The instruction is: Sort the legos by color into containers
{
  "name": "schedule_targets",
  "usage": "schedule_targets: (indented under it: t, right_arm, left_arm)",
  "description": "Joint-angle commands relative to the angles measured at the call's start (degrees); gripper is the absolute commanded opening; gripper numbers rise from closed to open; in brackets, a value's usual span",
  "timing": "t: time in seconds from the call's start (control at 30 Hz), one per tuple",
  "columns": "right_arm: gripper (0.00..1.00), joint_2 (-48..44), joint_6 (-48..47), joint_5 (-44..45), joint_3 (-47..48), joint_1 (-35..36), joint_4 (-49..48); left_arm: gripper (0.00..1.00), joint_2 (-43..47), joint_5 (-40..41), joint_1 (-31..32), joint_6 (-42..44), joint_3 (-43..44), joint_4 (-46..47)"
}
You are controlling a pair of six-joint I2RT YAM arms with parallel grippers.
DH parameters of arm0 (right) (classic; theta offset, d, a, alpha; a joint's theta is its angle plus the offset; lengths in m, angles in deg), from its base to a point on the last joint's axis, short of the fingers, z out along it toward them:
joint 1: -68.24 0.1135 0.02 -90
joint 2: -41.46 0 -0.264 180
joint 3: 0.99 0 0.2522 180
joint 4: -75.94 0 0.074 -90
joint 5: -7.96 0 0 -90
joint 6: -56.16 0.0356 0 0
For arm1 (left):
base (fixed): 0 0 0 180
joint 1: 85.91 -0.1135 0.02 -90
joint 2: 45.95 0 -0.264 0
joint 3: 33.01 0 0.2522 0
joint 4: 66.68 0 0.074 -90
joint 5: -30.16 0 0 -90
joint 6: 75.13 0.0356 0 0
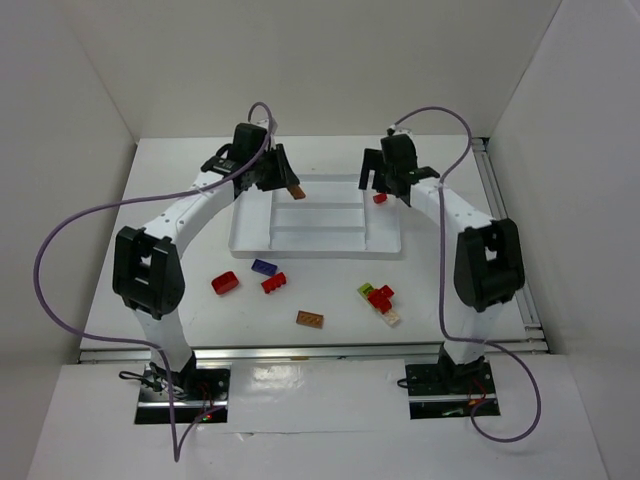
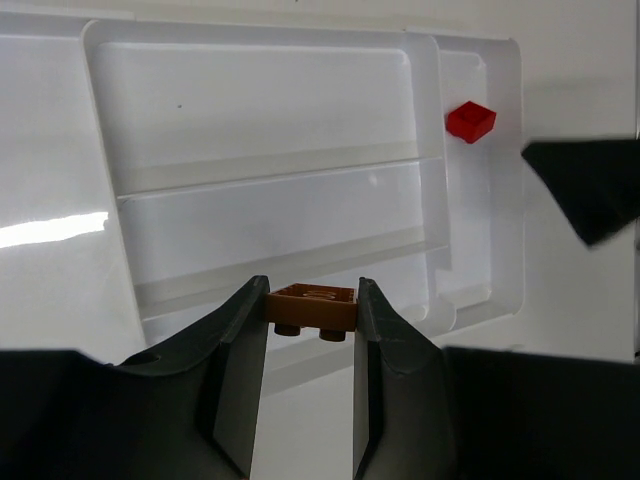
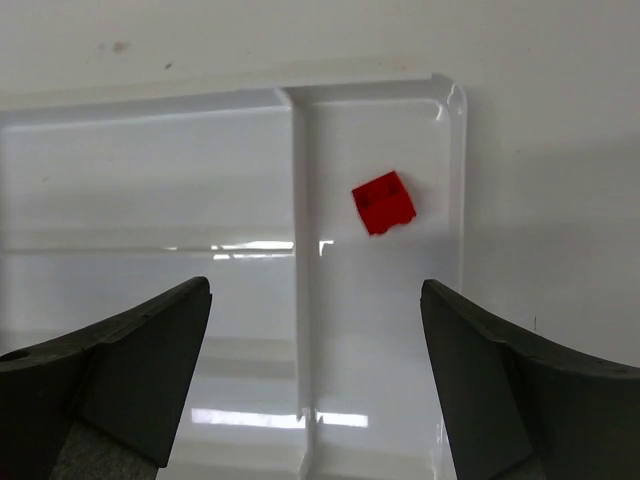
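The white tray lies at the middle back of the table. My left gripper is shut on an orange-brown lego and holds it over the tray's back left; in the left wrist view the lego sits clamped between the fingertips above the long slots. My right gripper is open and empty over the tray's right end. One red lego lies in the sideways end slot below it, also in the left wrist view.
Loose legos lie on the table in front of the tray: a red one, a dark blue-purple one, a red one, an orange-brown one, and a yellow-green, red and tan cluster.
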Motion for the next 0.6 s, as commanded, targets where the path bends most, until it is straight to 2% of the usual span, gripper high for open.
schedule_targets:
  t: [0.0,0.17,0.3,0.47,0.5,0.57]
  right_arm:
    - [0.92,-14.3,-0.2,3.1,-6.8,2.7,-2.5]
    - [0.92,-28.2,0.3,7.7,-22.0,2.6,-3.8]
    - [0.92,-39.2,0.3,7.7,-25.9,0.2,1.6]
    - [0.92,-42.7,1.0,6.0,-27.5,-0.9,6.0]
    - [0.92,-42.7,1.6,6.0,-27.5,-0.9,6.7]
    - [0.92,-42.7,2.4,6.0,-27.5,-0.9,7.9]
  left_arm:
    - [0.0,-3.5,-2.7,-0.5,-3.3,2.6,6.0]
    - [0.0,-11.4,-7.2,-2.4,-7.9,5.0,13.1]
    - [0.0,-17.8,-8.8,-3.0,-10.2,12.3,13.7]
    - [0.0,-24.7,-10.7,-3.0,-12.1,19.0,14.2]
    - [0.05,-25.6,-10.7,-3.0,-12.6,20.0,12.8]
    - [0.3,-27.0,-10.7,-3.0,-12.6,21.4,11.2]
